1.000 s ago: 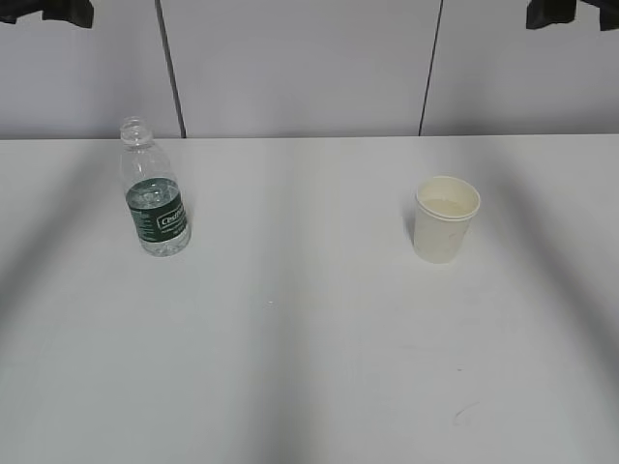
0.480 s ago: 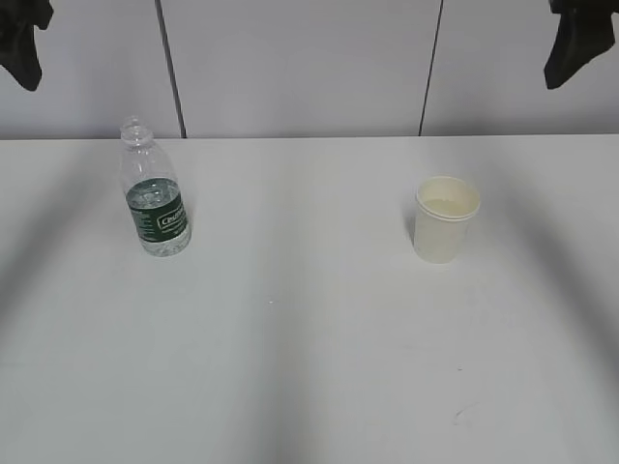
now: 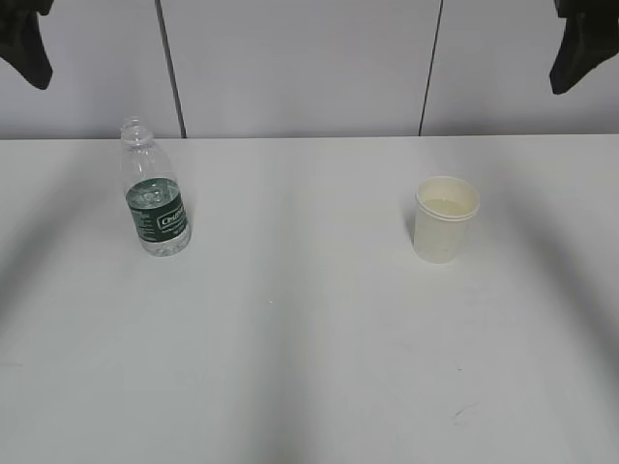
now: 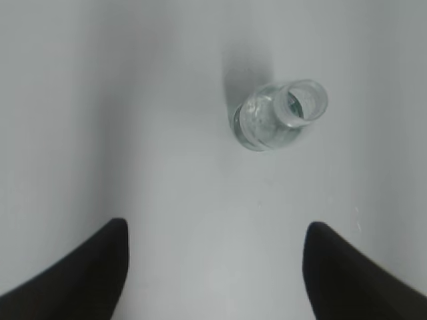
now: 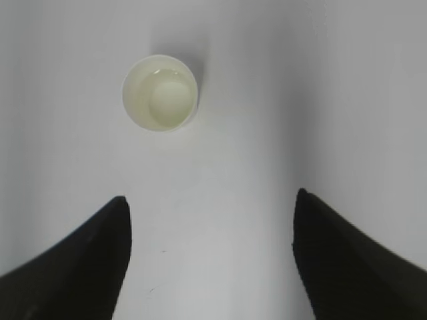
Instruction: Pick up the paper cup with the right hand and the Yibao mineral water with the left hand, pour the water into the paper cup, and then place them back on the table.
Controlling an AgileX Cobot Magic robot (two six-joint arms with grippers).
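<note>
Waiting above the table: bottle and cup not yet taken

Standing upright on the table [image 3: 309, 367], the water bottle [image 3: 154, 193] is seen at the left and the paper cup [image 3: 445, 218] at the right, well apart from each other. Neither is touched. The left hand [image 4: 213, 267] is held high over the bottle, which is seen from above in its wrist view [image 4: 279, 115], slightly off to the right of the gap; its two fingers are spread wide with nothing between them. The right hand [image 5: 210, 257] is likewise spread and empty, with the cup [image 5: 160, 93] ahead and to the left of its gap.

The bottle is judged to be light, being only partly filled, and its thin ridged plastic will probably give under pressure; it is best taken around the labelled middle, because the cap is missing and water may be spilled. The cup is judged very light and easily crushed, so it should be gripped softly at mid-height, below the rolled rim.
</note>
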